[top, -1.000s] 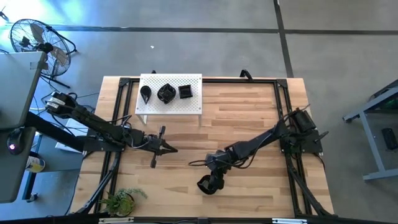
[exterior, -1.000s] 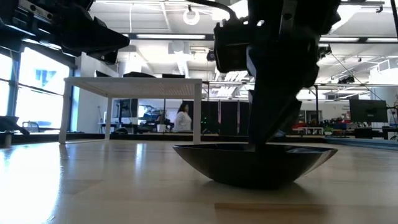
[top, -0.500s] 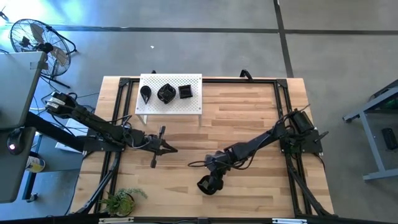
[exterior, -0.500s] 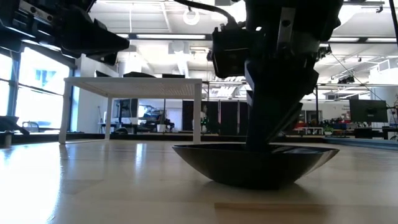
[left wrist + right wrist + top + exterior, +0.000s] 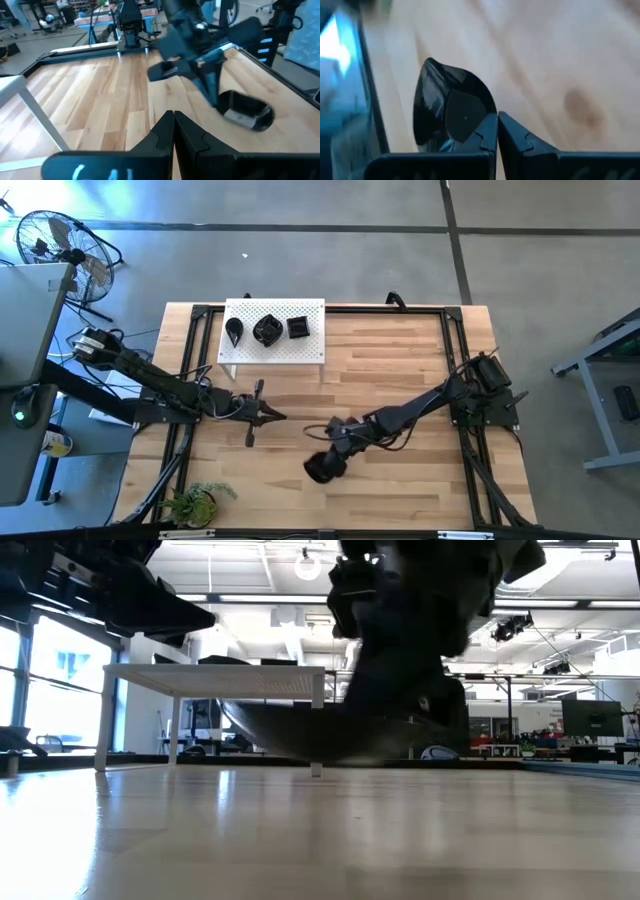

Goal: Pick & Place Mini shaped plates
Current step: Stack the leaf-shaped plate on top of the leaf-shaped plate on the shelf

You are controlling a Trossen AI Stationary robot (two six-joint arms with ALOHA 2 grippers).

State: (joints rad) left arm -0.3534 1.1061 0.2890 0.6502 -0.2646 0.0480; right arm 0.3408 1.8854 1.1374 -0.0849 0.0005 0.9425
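Three mini plates on white board — right tool holds fourth.

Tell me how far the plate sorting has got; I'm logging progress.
Done: three black plates sit on the white perforated board. In hand: the right gripper is shut on a fourth plate, lifted clear of the table in the low view. Left: setting it down. The left gripper waits shut mid-table.

Bright overhead lighting, backlit silhouettes, motion blur

2 dark jointed arms, black cables
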